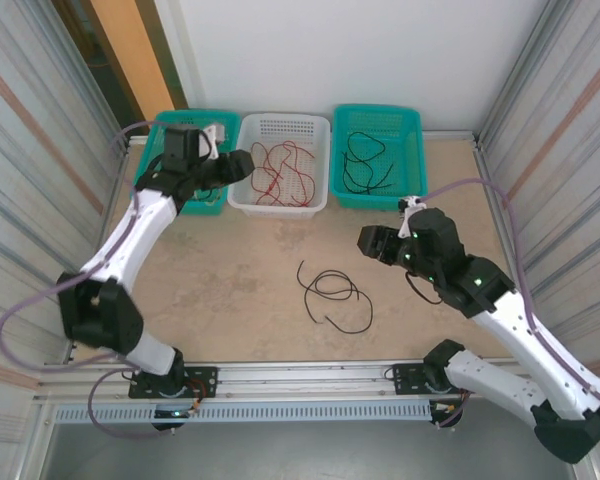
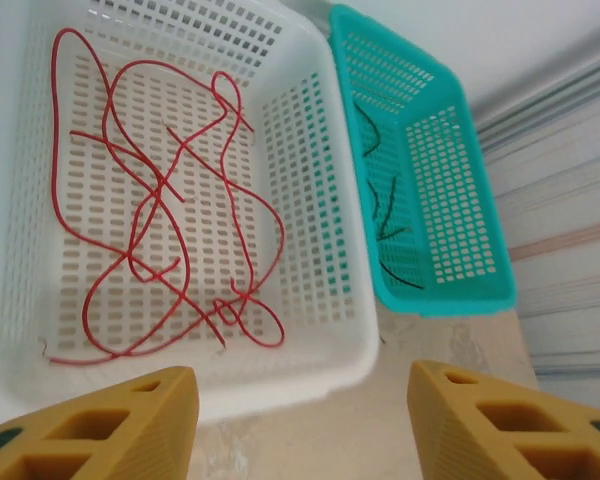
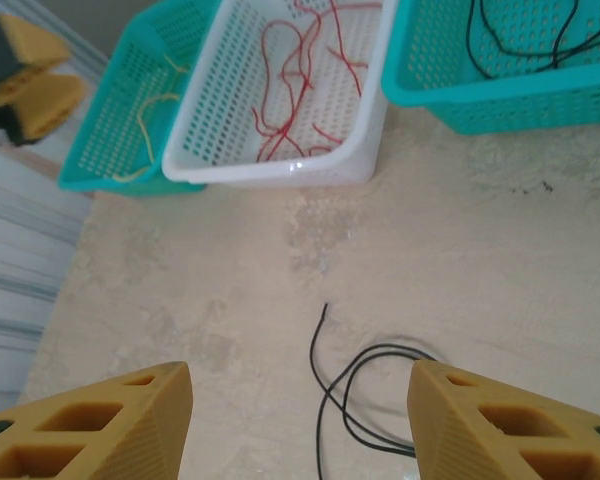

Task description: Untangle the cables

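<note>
Red cables [image 1: 278,170] lie tangled in the white basket [image 1: 280,207], just right of the left gripper [image 1: 238,165], whose jaws are spread and empty. A black cable [image 1: 332,290] lies loose mid-worktop [image 1: 230,290], left of the right gripper [image 1: 370,243], also spread and empty. The far-right teal basket [image 1: 412,150] holds more black cables [image 1: 365,165]; the far-left teal basket [image 3: 100,150] holds a yellow cable [image 3: 143,130].

left pincer [image 2: 300,425] parted and empty, right pincer [image 3: 300,425] parted and empty, both tilted downward
</note>
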You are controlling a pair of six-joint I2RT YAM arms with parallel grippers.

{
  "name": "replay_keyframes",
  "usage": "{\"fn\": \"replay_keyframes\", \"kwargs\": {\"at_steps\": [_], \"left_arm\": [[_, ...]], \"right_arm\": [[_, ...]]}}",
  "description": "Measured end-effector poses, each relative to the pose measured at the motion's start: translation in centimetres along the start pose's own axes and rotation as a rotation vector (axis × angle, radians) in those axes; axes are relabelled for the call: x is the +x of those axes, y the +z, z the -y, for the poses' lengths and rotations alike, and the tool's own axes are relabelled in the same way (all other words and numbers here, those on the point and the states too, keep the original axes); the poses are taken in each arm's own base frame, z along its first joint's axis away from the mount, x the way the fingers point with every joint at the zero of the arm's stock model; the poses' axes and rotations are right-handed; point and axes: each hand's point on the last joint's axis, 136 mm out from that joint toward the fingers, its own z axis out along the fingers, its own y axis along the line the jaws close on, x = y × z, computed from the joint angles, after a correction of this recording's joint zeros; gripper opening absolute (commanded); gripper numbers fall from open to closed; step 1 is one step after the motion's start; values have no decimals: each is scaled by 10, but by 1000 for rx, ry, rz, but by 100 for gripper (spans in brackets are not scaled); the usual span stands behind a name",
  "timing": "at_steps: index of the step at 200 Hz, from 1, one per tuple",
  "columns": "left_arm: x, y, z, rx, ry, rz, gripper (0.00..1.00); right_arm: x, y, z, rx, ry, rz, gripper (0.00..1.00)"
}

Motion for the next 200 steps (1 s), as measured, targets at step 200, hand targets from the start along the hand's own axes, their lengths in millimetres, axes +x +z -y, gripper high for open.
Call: {"fn": "replay_keyframes", "kwargs": {"at_steps": [200], "left_arm": [[157,-88,-19,15,-72,-230,52]], "right_arm": [[181,118,65,530,-550,-776,52]]}}
